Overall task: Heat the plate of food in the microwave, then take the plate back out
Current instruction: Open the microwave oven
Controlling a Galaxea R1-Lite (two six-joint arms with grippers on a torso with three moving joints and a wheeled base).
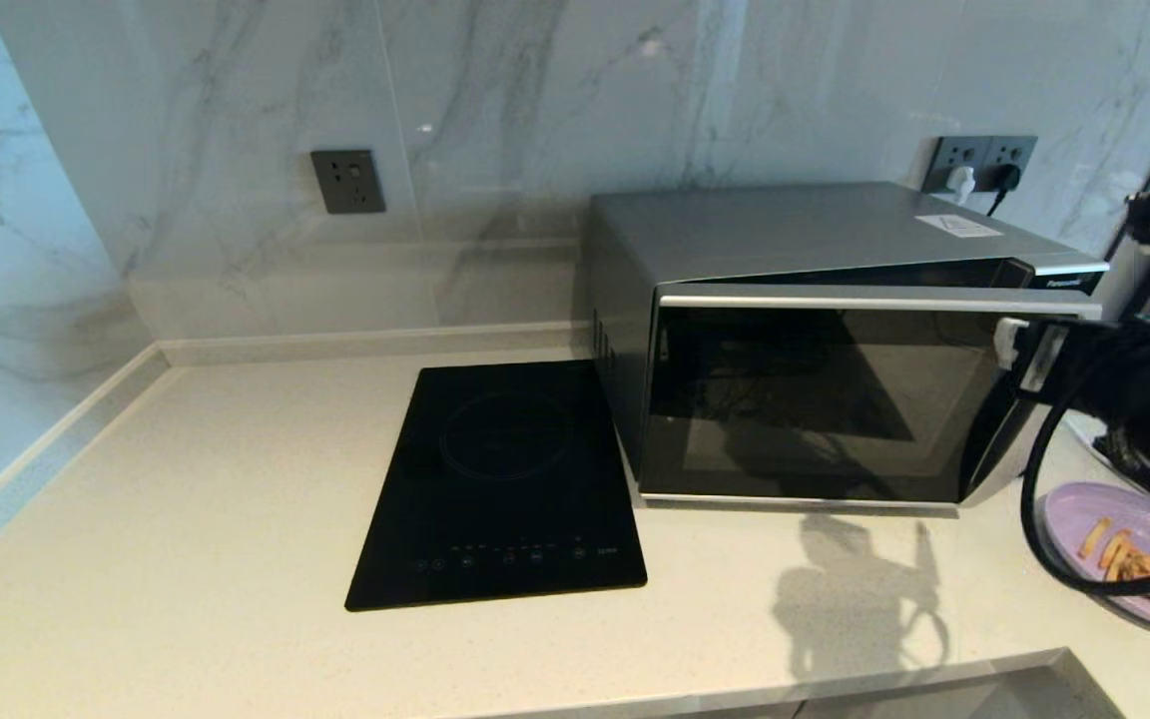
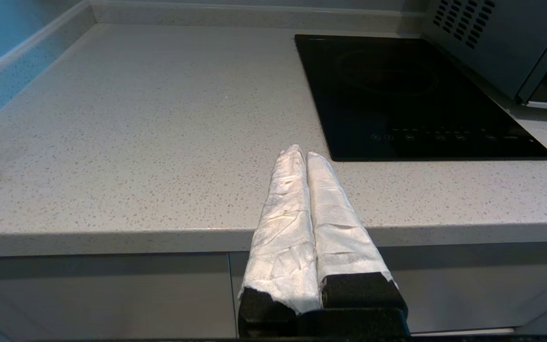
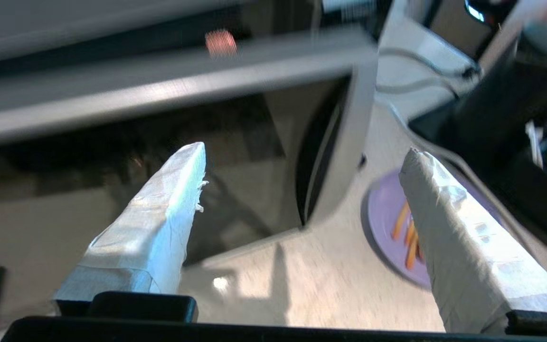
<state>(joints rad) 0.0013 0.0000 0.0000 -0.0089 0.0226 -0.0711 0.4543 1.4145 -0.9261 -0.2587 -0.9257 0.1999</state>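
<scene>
**On the counter: one microwave, one plate, door cracked open**

Over at about 3 o'clock on the counter sits the microwave (image 1: 815, 340), one big silver box with a dark glass door. That door is ajar, swung out a bit at its top right corner; whatever is inside is hidden behind the dark glass. Just past its right end, around 4 o'clock, is the plate of food (image 1: 1069, 519), lilac, lying on the counter (image 1: 186, 479) outside the oven. It holds a few orange fries and a golden fried piece, partly hidden by a black cable.

The right gripper (image 3: 302, 190) hangs by the door's right edge, its two wrapped fingers (image 3: 159, 213) spread wide with nothing between them. The left gripper (image 2: 300, 156) is parked low off the counter's front edge, fingers pressed together, empty.

One black induction cooktop (image 1: 500, 484) lies at 9 o'clock from the microwave. Two wall socket plates: one (image 1: 347, 181) above the cooktop, one (image 1: 984, 160) behind the microwave.
</scene>
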